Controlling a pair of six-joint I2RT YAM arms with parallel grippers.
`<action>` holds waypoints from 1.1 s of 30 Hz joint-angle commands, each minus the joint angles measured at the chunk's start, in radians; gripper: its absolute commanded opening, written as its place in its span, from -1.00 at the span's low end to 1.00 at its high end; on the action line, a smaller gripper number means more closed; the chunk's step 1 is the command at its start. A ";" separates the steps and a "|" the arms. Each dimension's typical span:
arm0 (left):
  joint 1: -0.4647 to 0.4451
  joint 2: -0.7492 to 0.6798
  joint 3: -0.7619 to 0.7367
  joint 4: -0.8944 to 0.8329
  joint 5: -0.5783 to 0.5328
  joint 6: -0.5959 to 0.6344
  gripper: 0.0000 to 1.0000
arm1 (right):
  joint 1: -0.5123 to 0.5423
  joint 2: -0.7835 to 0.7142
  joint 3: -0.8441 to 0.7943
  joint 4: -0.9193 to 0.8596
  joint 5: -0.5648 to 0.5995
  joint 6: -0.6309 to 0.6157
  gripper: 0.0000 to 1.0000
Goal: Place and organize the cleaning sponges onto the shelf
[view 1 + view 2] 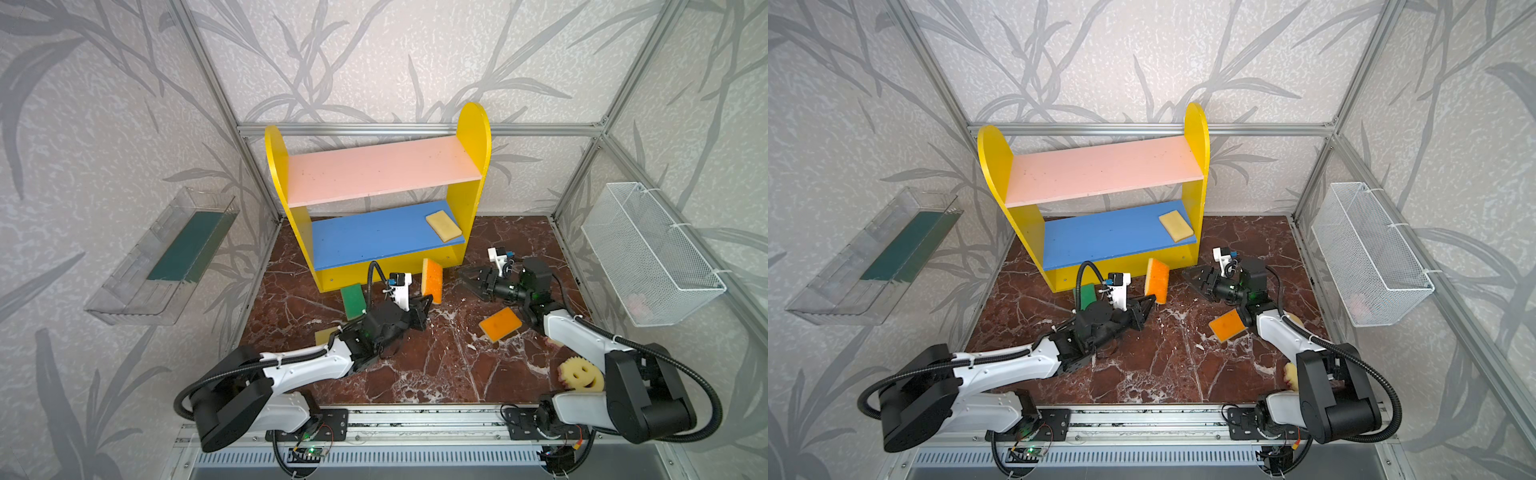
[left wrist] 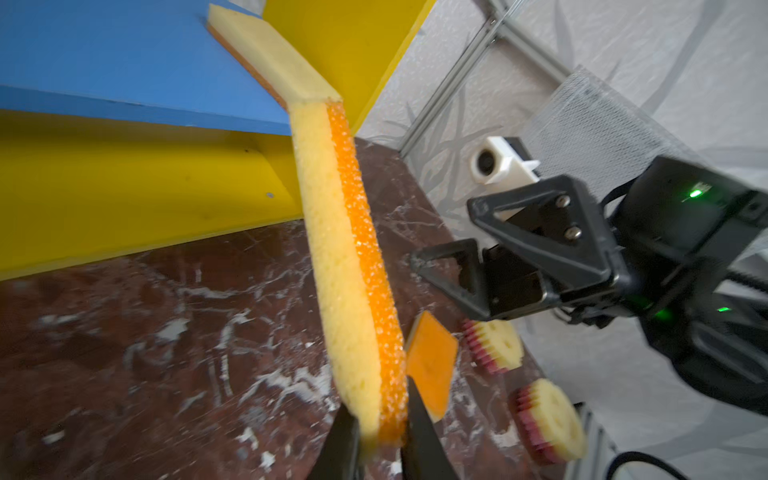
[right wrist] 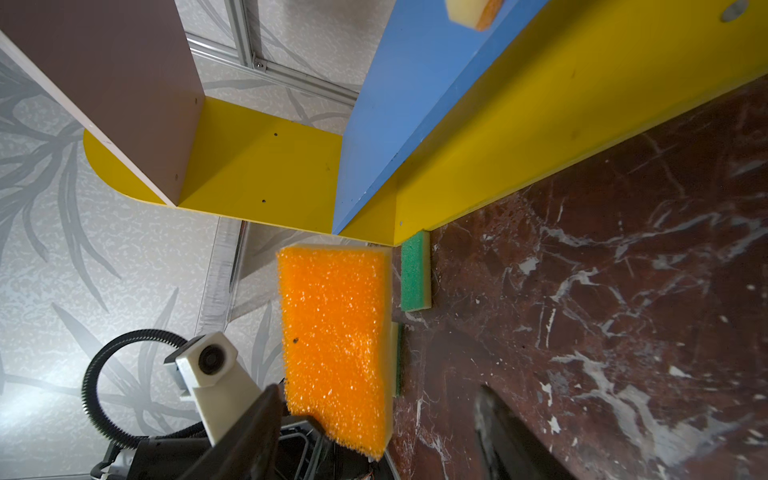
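Observation:
My left gripper (image 1: 428,300) (image 2: 380,419) is shut on the lower end of an orange-faced sponge (image 1: 432,280) (image 2: 345,257) (image 3: 336,345), held upright in front of the shelf (image 1: 374,170). To the right of it my right gripper (image 1: 469,280) (image 3: 376,392) stands open, its fingers apart from the sponge. A pale yellow sponge (image 1: 444,224) lies on the blue board at its right end. On the floor are a green sponge (image 1: 352,300), a flat orange sponge (image 1: 500,324) and two round smiley sponges (image 2: 498,345) (image 2: 548,419).
A clear plastic tray (image 1: 166,257) hangs on the left wall and a white wire basket (image 1: 648,253) on the right wall. A pale sponge corner (image 1: 326,334) shows under my left arm. The marble floor (image 1: 436,365) lies between the arms.

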 commanded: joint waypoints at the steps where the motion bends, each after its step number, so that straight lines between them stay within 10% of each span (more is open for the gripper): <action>1: -0.054 -0.004 0.072 -0.411 -0.290 0.134 -0.68 | -0.060 -0.016 -0.043 -0.054 -0.033 -0.049 0.43; 13: -0.188 0.398 0.384 -0.822 -0.612 0.136 -0.73 | -0.111 -0.032 -0.066 -0.289 0.004 -0.203 0.43; 23: -0.232 0.558 0.521 -0.748 -0.366 0.176 0.42 | -0.162 -0.049 -0.070 -0.377 0.018 -0.246 0.43; 33: -0.190 0.436 0.476 -0.665 -0.202 0.131 0.46 | -0.114 -0.138 -0.027 -0.622 0.197 -0.374 0.28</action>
